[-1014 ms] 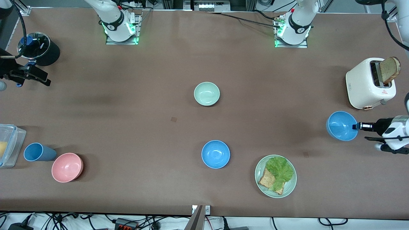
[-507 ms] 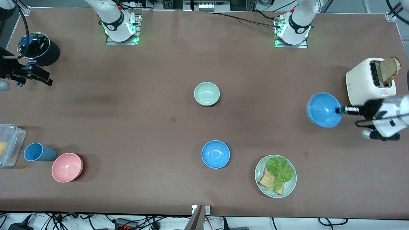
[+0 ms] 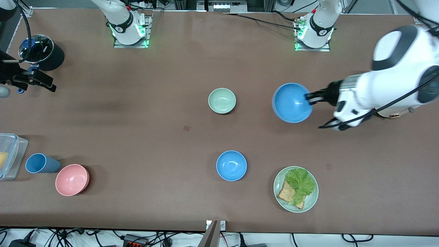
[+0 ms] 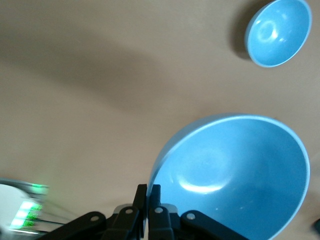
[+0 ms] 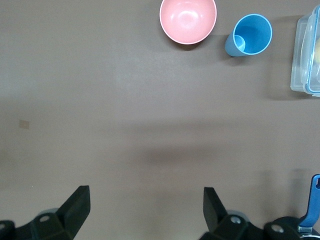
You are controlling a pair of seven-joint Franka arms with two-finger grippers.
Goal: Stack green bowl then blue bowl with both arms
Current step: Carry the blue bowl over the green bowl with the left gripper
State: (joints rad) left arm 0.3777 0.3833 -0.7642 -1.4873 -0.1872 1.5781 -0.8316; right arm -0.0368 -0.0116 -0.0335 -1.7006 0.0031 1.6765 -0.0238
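The pale green bowl (image 3: 222, 100) sits at the middle of the table. My left gripper (image 3: 308, 98) is shut on the rim of a blue bowl (image 3: 291, 102) and holds it tilted in the air, over the table beside the green bowl toward the left arm's end. In the left wrist view the fingers (image 4: 141, 200) pinch that bowl's rim (image 4: 235, 175). A second blue bowl (image 3: 231, 165) rests on the table nearer to the front camera; it also shows in the left wrist view (image 4: 277, 31). My right gripper (image 5: 146, 200) is open and empty, waiting at the right arm's end (image 3: 32, 79).
A green plate (image 3: 295, 189) with lettuce and bread lies near the front edge. A pink bowl (image 3: 72, 179), a blue cup (image 3: 40, 163) and a clear box (image 3: 8, 155) sit at the right arm's end. A black pot (image 3: 42, 51) stands near the right gripper.
My left arm has carried the blue bowl from beside the toaster toward the middle of the table, closer to the green bowl. The arm now covers the toaster. The right arm has not moved.
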